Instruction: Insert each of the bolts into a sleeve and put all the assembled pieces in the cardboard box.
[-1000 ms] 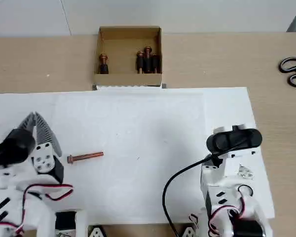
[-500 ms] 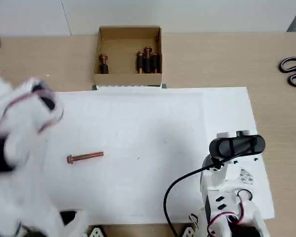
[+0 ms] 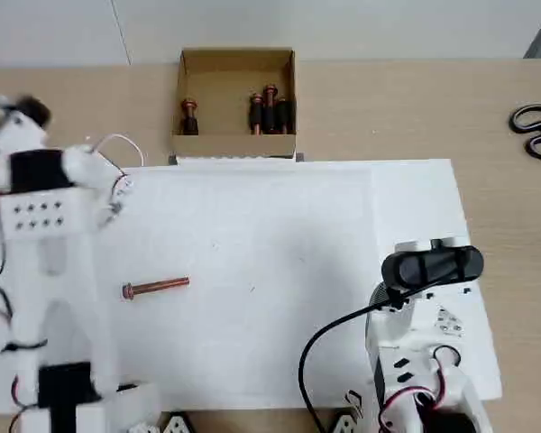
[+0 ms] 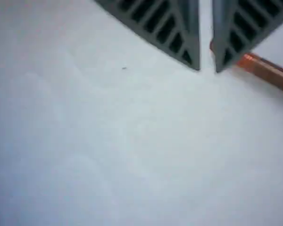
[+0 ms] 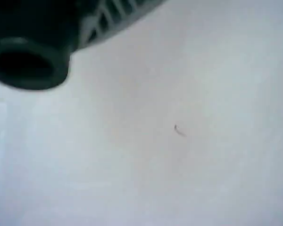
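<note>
A copper bolt [image 3: 155, 287] lies on the white sheet [image 3: 279, 225], left of the middle. My left arm [image 3: 41, 194] stands raised over the sheet's left edge, above and beyond the bolt. In the left wrist view my left gripper [image 4: 207, 68] is shut and holds nothing, with the bolt [image 4: 269, 70] lying just past one fingertip. My right arm [image 3: 424, 307] rests at the sheet's near right. Its gripper [image 5: 70, 33] is shut on a black sleeve [image 5: 26, 66] whose open end faces the camera. The cardboard box [image 3: 237, 142] at the far edge holds several assembled pieces [image 3: 269, 110].
Scissors [image 3: 536, 129] lie on the wooden table at the far right. A black cable [image 3: 329, 329] loops from the right arm over the sheet's near part. The sheet between the bolt and the right arm is bare.
My left arm has swung up from beside the bolt and moved toward the far left. The bolt has stayed in place. My right arm has drawn back slightly.
</note>
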`<state>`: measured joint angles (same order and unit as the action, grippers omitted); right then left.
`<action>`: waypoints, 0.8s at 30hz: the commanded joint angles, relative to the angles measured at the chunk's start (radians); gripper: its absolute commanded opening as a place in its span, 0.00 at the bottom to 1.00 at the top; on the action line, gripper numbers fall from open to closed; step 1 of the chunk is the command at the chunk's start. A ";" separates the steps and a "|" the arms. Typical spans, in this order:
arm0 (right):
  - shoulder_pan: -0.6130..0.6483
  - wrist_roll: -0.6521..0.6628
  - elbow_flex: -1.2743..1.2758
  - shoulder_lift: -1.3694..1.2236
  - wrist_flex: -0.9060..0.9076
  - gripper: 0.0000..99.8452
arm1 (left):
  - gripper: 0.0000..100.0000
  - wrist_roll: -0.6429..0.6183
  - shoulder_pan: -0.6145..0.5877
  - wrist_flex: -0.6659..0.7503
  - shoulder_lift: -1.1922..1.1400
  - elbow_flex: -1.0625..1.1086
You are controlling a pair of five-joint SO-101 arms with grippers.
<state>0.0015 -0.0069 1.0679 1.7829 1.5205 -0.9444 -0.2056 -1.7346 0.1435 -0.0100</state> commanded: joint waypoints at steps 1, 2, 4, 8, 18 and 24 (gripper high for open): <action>-0.010 -0.014 -0.008 0.005 -0.021 0.00 | 0.01 -0.091 -0.008 -0.017 -0.048 0.070; -0.010 -0.014 -0.008 0.005 -0.021 0.00 | 0.01 -0.091 -0.008 -0.017 -0.061 0.093; -0.012 -0.014 -0.008 0.005 -0.022 0.00 | 0.01 -0.095 -0.008 -0.017 -0.068 0.137; -0.012 -0.014 -0.008 0.005 -0.022 0.00 | 0.01 -0.169 -0.008 -0.017 -0.068 0.199; -0.012 -0.014 0.005 0.005 -0.028 0.00 | 0.02 -0.170 -0.006 0.023 -0.080 0.278; -0.012 -0.014 0.005 0.007 -0.031 0.00 | 0.15 -0.141 -0.002 0.023 -0.080 0.315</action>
<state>0.0015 -0.0069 1.0787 1.7845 1.5159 -1.0902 -0.2056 -1.7238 0.0652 0.3000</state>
